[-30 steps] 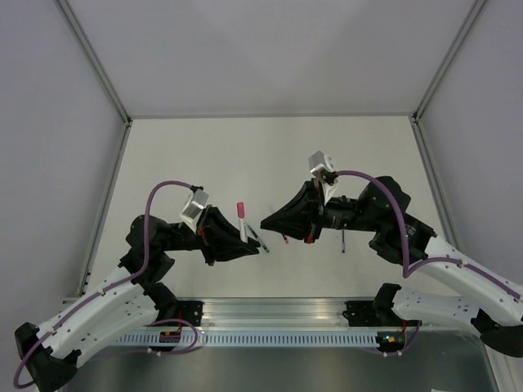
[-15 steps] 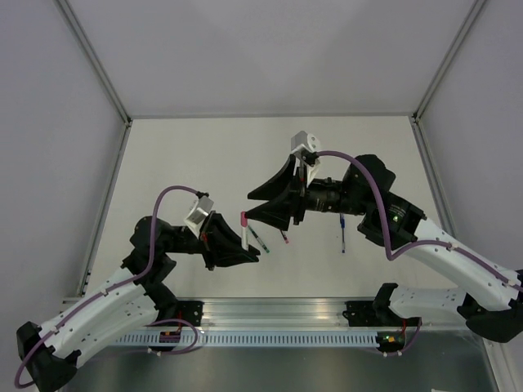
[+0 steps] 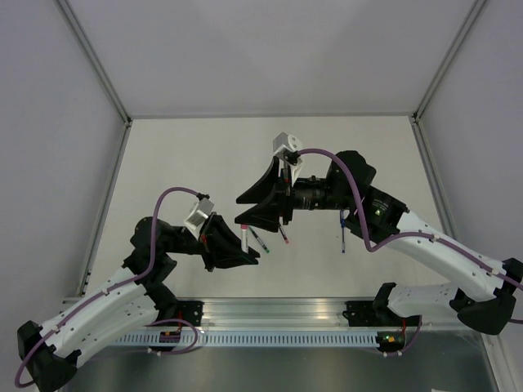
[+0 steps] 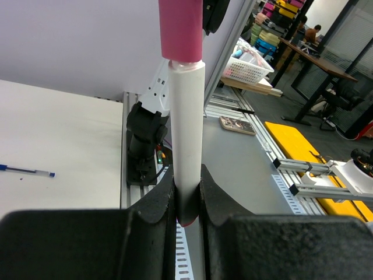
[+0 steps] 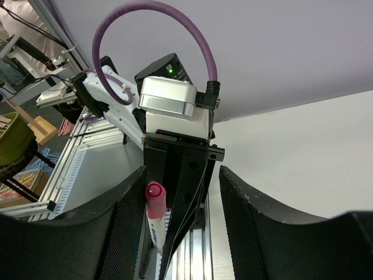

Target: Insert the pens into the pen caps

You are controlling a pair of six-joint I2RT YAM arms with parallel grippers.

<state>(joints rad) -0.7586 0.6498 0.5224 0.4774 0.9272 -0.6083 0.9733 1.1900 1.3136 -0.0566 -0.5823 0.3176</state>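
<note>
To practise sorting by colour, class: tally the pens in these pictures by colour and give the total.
White pen with pink cap, held in the left gripper: 1
Green-tipped pen lying on the table: 1
Red-tipped pen lying on the table: 1
Blue pen lying on the table: 1
Total: 4
</note>
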